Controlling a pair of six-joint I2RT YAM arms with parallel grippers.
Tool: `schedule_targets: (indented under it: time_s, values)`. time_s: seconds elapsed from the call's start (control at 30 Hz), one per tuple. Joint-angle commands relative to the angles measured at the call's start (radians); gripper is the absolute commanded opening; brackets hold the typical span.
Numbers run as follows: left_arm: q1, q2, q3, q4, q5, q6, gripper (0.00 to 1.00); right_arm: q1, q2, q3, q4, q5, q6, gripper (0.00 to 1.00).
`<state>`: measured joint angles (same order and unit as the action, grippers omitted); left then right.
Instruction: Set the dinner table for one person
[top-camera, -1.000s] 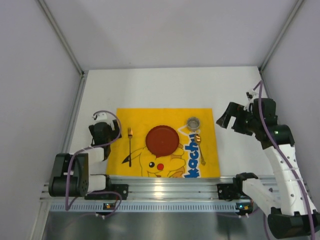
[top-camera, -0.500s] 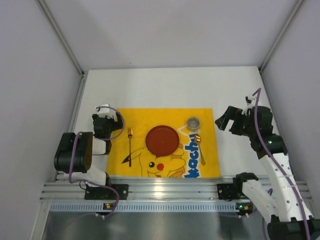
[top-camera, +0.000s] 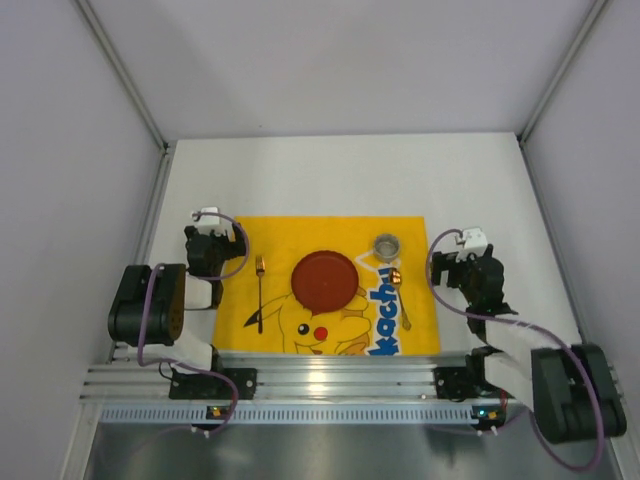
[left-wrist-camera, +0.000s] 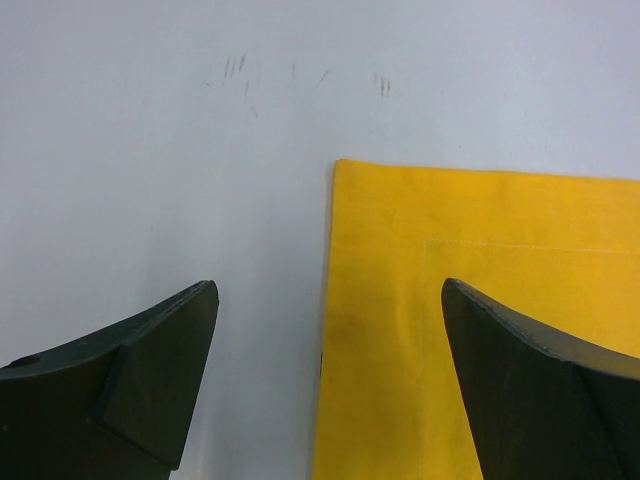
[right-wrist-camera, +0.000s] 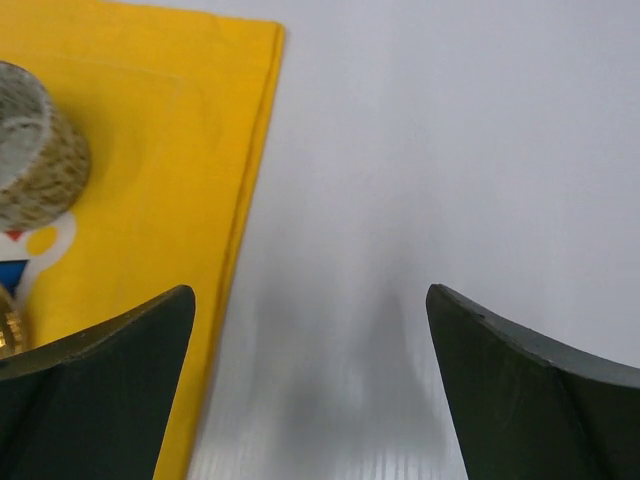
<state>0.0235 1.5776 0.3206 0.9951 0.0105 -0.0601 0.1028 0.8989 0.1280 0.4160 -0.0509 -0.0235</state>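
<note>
White dinner table (top-camera: 330, 175) fills floor of grey-walled booth, runs under both arms. Left gripper (left-wrist-camera: 330, 300) low over far left corner of yellow mat (top-camera: 330, 232), jaws spread wide, nothing held. Right gripper (right-wrist-camera: 310, 300) over bare table just beside mat's right edge, jaws wide, empty. On mat: fork (top-camera: 260, 295) left, red plate (top-camera: 324, 280) centre, spoon (top-camera: 402, 300) right, cup (top-camera: 386, 245) just beyond spoon.

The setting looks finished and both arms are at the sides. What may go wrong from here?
1. The open left tool straddles the left edge of the yellow mat; closing or lowering there may catch the cloth and drag the fork and plate.
2. The open right tool is beside the mat's right edge, near the cup; a leftward swing might tip it.
</note>
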Motion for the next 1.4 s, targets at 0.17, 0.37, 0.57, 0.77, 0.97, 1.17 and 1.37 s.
schedule_targets:
  time_s: [0.17,0.37,0.57,0.77,0.97,1.17,1.37]
  values:
    - [0.000,-0.008,-0.003,0.089,0.017,0.008,0.98,-0.038,0.460,0.114,0.669,0.011,-0.083,1.00]
    - [-0.004,-0.008,-0.002,0.091,0.019,0.008,0.98,-0.052,0.549,0.072,0.843,0.034,-0.070,1.00]
    - [-0.002,-0.008,-0.002,0.092,0.019,0.008,0.98,-0.054,0.545,0.084,0.817,0.046,-0.064,1.00]
    - [-0.002,-0.008,-0.002,0.091,0.019,0.008,0.99,-0.052,0.548,0.085,0.819,0.048,-0.066,1.00]
    - [-0.002,-0.008,-0.002,0.093,0.017,0.008,0.98,-0.052,0.548,0.088,0.816,0.048,-0.066,1.00]
    - [-0.004,-0.008,-0.002,0.093,0.017,0.008,0.98,-0.052,0.548,0.087,0.814,0.048,-0.066,1.00]
    - [0.000,-0.007,-0.002,0.094,0.017,0.009,0.99,-0.052,0.546,0.087,0.816,0.048,-0.064,1.00]
